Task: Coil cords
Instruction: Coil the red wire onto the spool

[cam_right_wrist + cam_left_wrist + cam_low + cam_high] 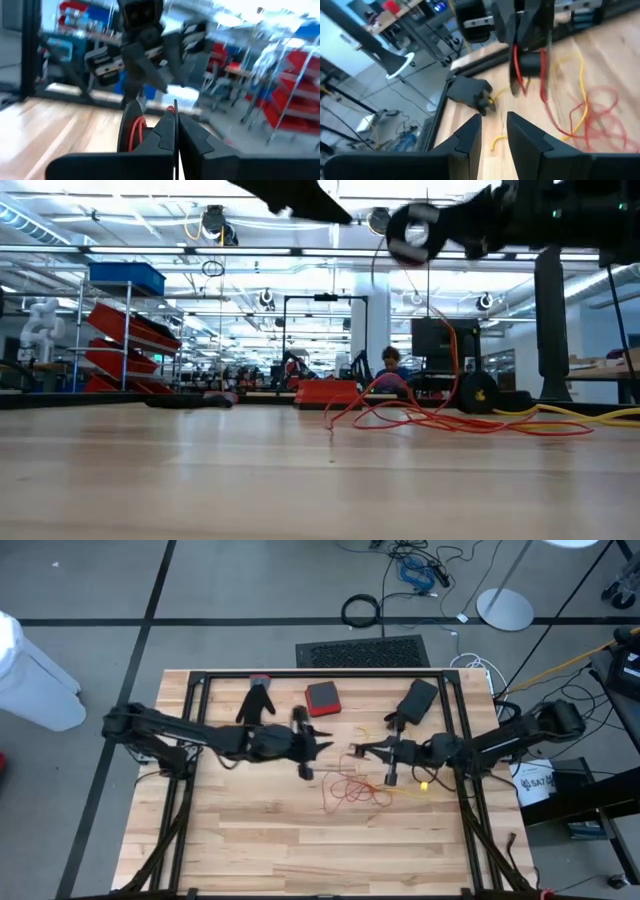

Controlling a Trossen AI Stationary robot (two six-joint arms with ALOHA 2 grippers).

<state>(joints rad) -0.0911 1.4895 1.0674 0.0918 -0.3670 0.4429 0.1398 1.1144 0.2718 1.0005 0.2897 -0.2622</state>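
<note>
Both arms are held up above the wooden table [260,840], near its middle, with their claws tip to tip.

The right gripper [357,749] is pinched tight. A thin red cord [171,110] is seen right at its tips in the right wrist view, but it is clamped on the rim of the black spool that cord is wound on. From the claw the cord hangs down to a loose red tangle [352,790] lying on the wood just below and a little to the side. It is probably held up like this so that loops can be made in the air, away from the mess.

The left gripper [322,743] is just across from the right one. Its fingers [467,140] are a little apart and nothing is seen between them. It seems to be placed there to help wind or take the cord.

The red cord runs almost straight up and down under the right claw. Then it is spread in flat, messy loops on the table, with no clear direction. Not much coiling looks done.

A yellow cord [408,786] lies under the right arm, near the tangle. Its long way goes across the table, from the tangle out toward the right edge. In the low view it is seen lying flat and long on the wood.

A black glove [256,700] and a red box [322,697] sit beyond the left claw, well apart from the cords.
</note>
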